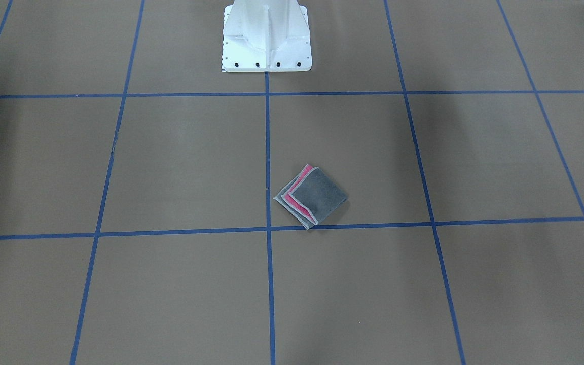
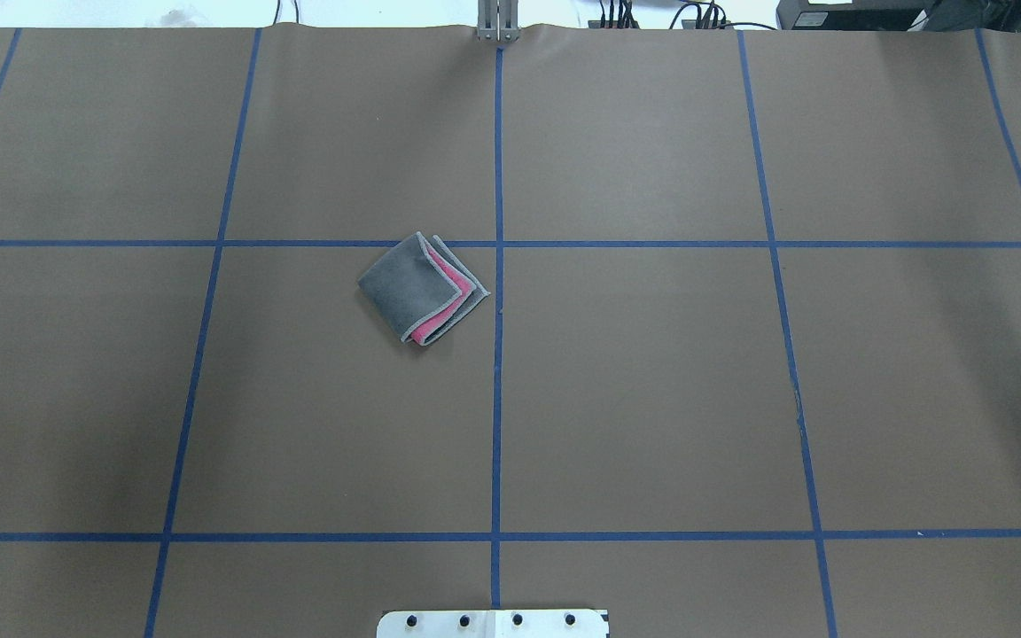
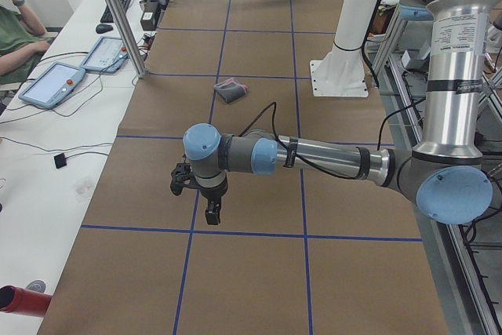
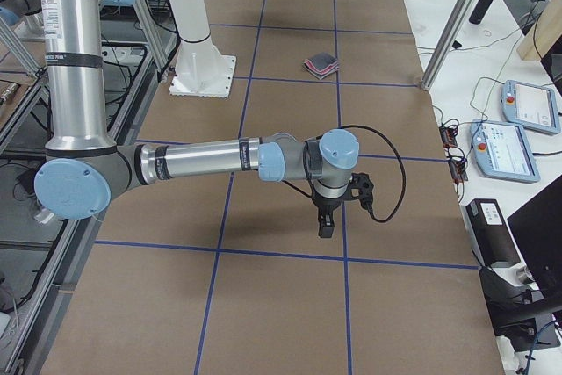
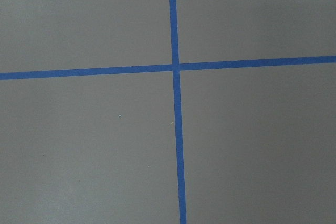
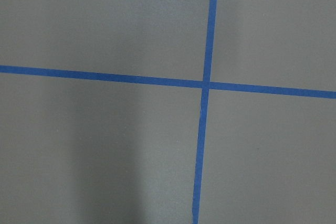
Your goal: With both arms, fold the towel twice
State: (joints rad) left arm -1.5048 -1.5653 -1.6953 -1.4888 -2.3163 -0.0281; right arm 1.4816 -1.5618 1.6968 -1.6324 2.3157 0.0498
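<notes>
folded towel (image 2: 417,289) shows grey top, pink layer edges.

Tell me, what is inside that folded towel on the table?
Only the towel's own layers show: a pink face peeks out between the grey outer layers along the open edges. Anything deeper in the folds is covered.

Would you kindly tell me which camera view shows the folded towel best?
The overhead exterior view: the towel lies unobstructed, with its dark grey top, pink layers and light border all clear. The front-facing view shows it about as well. Both side views show it small and far away. Neither wrist view shows it.
</notes>
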